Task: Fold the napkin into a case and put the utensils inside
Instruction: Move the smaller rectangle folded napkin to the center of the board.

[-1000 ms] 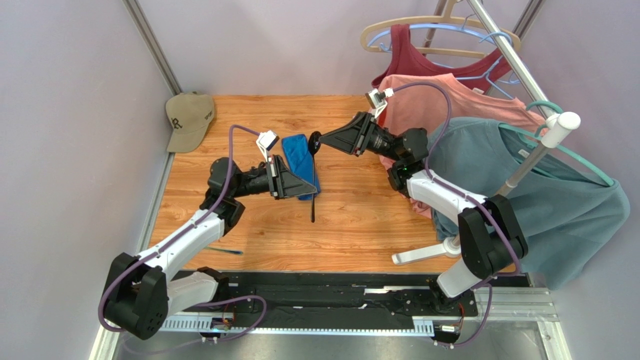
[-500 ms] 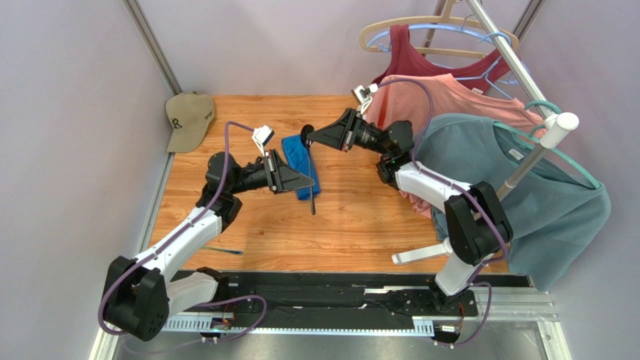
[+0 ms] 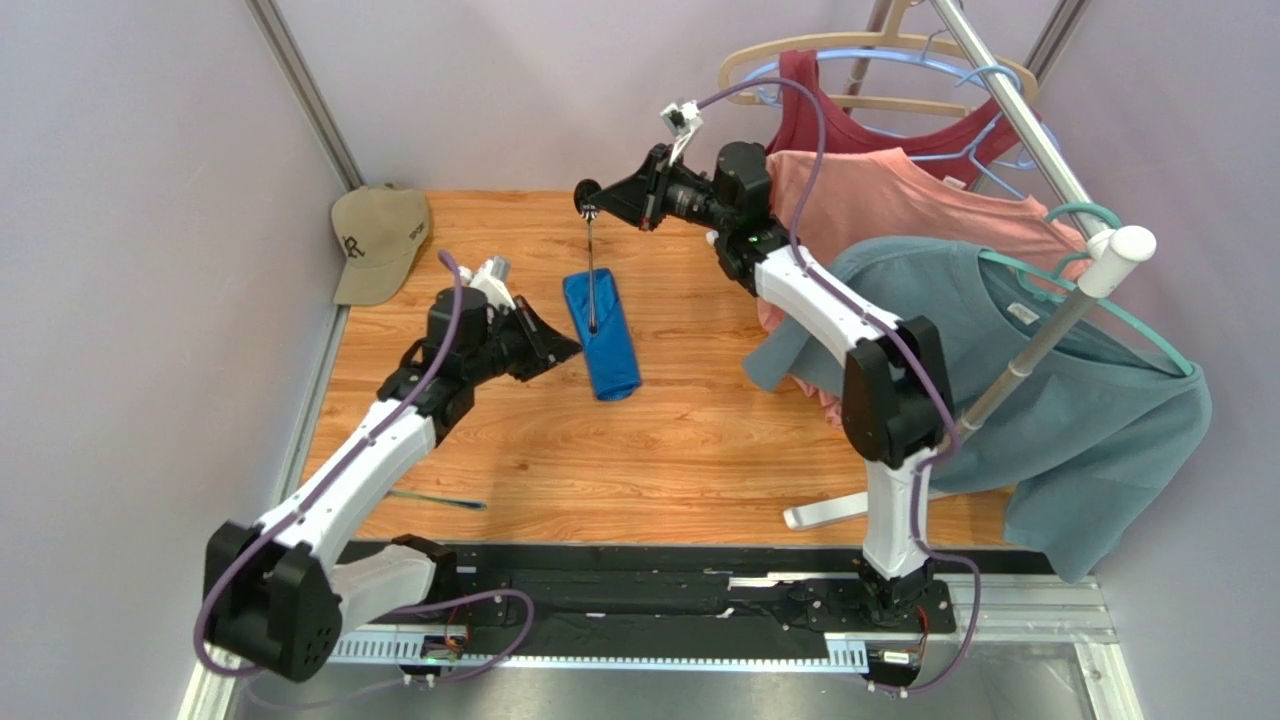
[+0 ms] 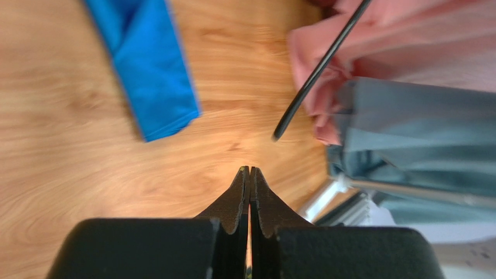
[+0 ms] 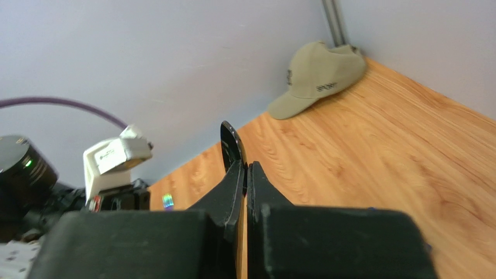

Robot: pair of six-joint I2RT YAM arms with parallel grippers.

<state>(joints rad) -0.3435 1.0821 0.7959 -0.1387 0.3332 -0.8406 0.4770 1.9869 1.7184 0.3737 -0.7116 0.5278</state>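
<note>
While a utensil (image 3: 592, 267) is pinched in the closed right tool (image 3: 589, 197) and dangled over the case (image 3: 606, 348) on the worktop (image 3: 721, 435), its mouth could be missed, the left tool (image 4: 250, 171) being shut on nothing.

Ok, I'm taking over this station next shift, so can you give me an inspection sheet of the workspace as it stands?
Surface: wooden table, no spills seen.
Job's things: napkin folded into a narrow strip, lying flat; one utensil hanging from the right gripper above it; second utensil lying near the table's left front.
Clutter: cap in the far left corner.
Grippers: left gripper shut, empty, beside the napkin; right gripper shut on the utensil.
Cables: purple cable along each arm, no snag seen.
Surroundings: rack on the right with hung shirts, teal-grey T-shirt nearest.
</note>
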